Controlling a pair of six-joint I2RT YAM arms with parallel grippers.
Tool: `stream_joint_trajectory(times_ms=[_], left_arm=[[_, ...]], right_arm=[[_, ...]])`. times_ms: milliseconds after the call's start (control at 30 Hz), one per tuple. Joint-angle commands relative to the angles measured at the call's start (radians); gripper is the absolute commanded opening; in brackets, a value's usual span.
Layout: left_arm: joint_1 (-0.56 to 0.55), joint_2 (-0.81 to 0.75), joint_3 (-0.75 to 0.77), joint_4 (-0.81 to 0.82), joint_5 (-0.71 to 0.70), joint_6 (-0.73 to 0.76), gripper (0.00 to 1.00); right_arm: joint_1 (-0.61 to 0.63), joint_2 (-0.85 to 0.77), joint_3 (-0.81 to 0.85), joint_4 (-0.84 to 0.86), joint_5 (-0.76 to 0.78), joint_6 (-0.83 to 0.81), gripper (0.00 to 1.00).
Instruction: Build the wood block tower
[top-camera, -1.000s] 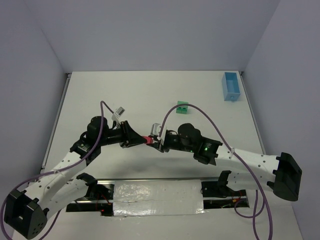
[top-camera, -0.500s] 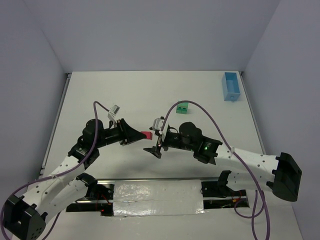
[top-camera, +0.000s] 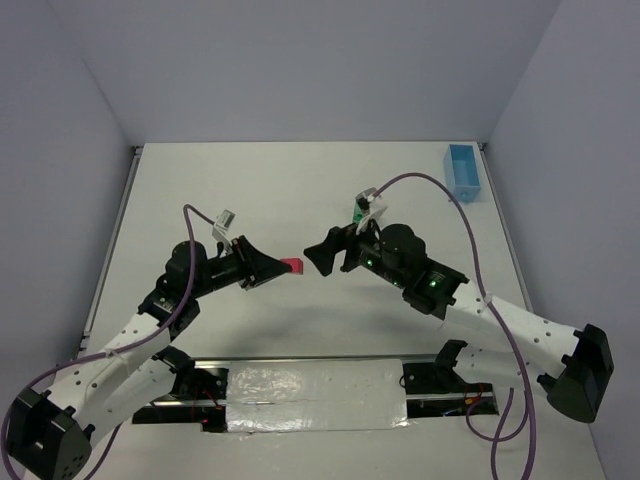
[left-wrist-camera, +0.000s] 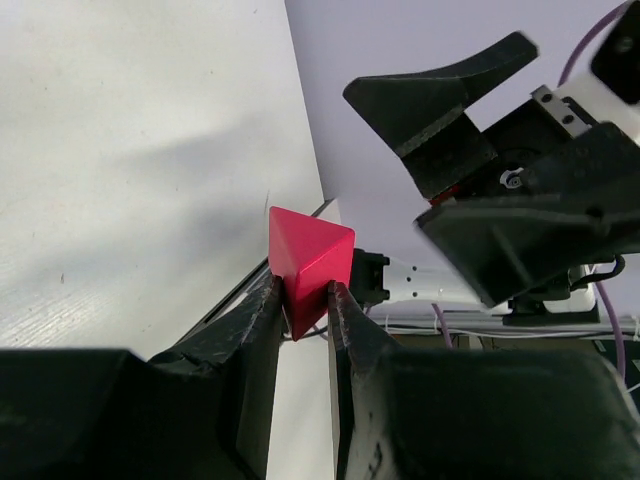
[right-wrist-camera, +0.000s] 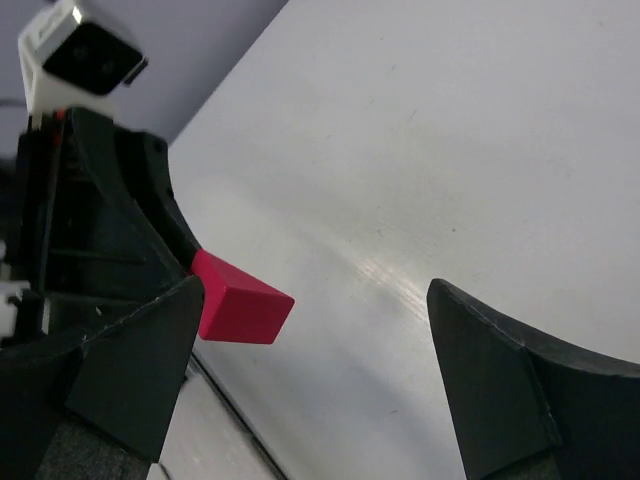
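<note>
Now the red wedge (top-camera: 291, 266) hangs above the table (top-camera: 250, 190) mid-scene, its left end pinched in the closed left gripper (top-camera: 274, 268). Its long axis runs left-right, the free end pointing right at the right gripper (top-camera: 322, 252), which is spread wide and empty. This looks like a handover: grip the free end squarely before release. The green blocks (top-camera: 358, 213) sit farther back.

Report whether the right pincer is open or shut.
Open. The right pincer shows its fingers wide apart in the wrist view, gripping nothing; the red wedge is clamped in the left pincer instead.
</note>
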Motion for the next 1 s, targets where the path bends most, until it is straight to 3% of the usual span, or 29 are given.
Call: stream_joint_trajectory(times_ms=[0, 133, 300, 500, 600, 667, 733, 767, 867, 967], left_arm=[[-0.003, -0.017, 0.002, 0.091, -0.026, -0.023, 0.0], [-0.003, -0.02, -0.009, 0.128, -0.039, -0.038, 0.0], [-0.003, -0.034, -0.02, 0.157, -0.045, -0.064, 0.0], [-0.003, -0.084, -0.003, 0.116, -0.097, -0.032, 0.0], [-0.003, -0.071, 0.01, 0.105, -0.097, -0.015, 0.0], [-0.003, -0.054, 0.014, 0.105, -0.095, -0.006, 0.0], [-0.005, -0.04, 0.01, 0.111, -0.095, -0.006, 0.0], [-0.005, -0.037, 0.01, 0.113, -0.095, -0.004, 0.0], [-0.003, -0.021, 0.013, 0.103, -0.097, 0.0, 0.0], [-0.003, -0.011, 0.014, 0.109, -0.095, 0.003, 0.0]], right_arm=[[-0.027, -0.077, -0.012, -0.045, 0.107, 0.348, 1.0], [0.018, -0.095, -0.012, -0.033, 0.143, 0.41, 1.0], [0.005, -0.096, 0.007, -0.048, 0.121, 0.361, 1.0], [-0.021, -0.156, -0.107, 0.077, 0.046, 0.584, 1.0], [-0.064, -0.13, -0.124, 0.21, -0.156, 0.618, 1.0], [-0.082, -0.096, -0.142, 0.331, -0.298, 0.606, 0.94], [-0.064, -0.069, -0.074, 0.264, -0.217, 0.585, 0.76], [-0.047, -0.055, -0.029, 0.105, -0.169, 0.561, 0.71], [0.028, 0.016, 0.132, -0.127, 0.047, 0.438, 0.7], [0.083, 0.077, 0.219, -0.241, 0.168, 0.401, 0.62]])
